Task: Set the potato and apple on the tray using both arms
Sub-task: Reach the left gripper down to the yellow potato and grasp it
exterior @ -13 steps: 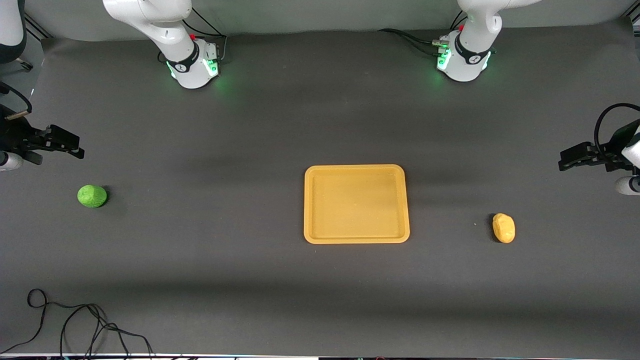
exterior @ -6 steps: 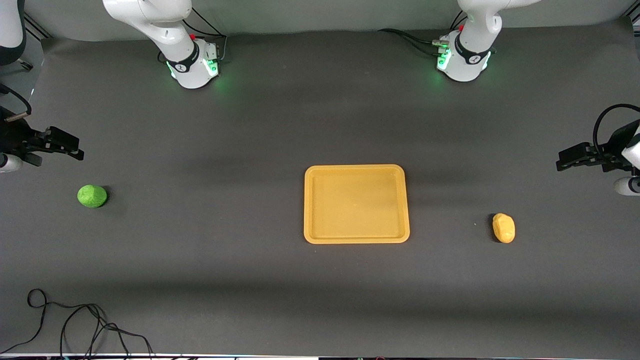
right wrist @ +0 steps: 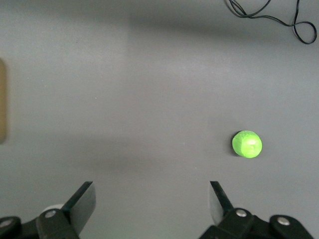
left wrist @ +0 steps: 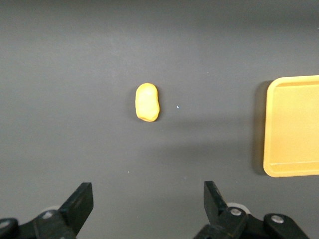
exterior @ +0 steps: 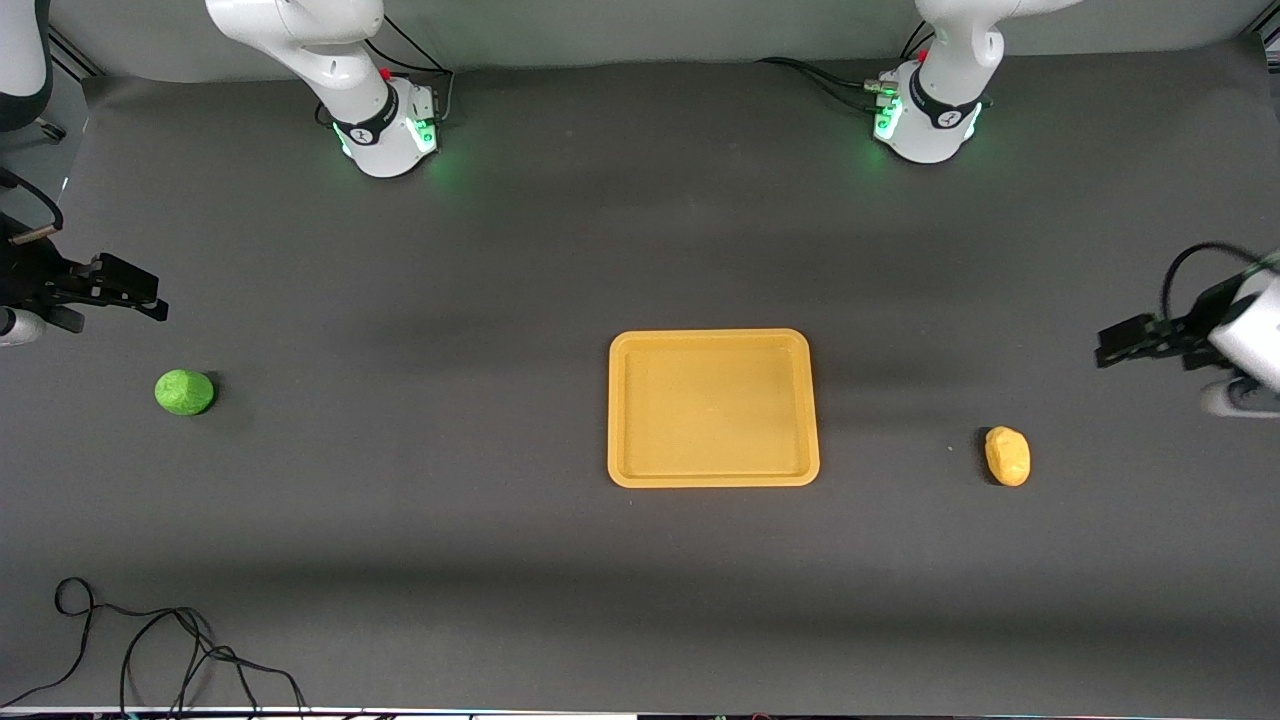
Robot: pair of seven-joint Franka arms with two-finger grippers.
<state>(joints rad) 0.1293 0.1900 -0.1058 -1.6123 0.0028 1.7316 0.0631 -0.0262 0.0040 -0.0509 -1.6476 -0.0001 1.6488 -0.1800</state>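
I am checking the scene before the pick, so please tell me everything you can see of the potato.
The potato is a small, lumpy yellow-orange oval with a matte surface. It lies on the dark table, toward the left arm's end, apart from the tray. Nothing touches it. The left gripper is open above the table, not yet over it.

Loose black cable (exterior: 150,650) on dark grey table (exterior: 500,550)

The right gripper (right wrist: 152,201) hangs up over the dark table (right wrist: 124,99) with its 2 black fingers (right wrist: 82,201) spread wide apart and nothing between them. The green apple (right wrist: 246,144) sits alone on the table. A thin black cable (right wrist: 271,17) curls near one corner. A small bit of the tray (right wrist: 2,99) shows at one edge.
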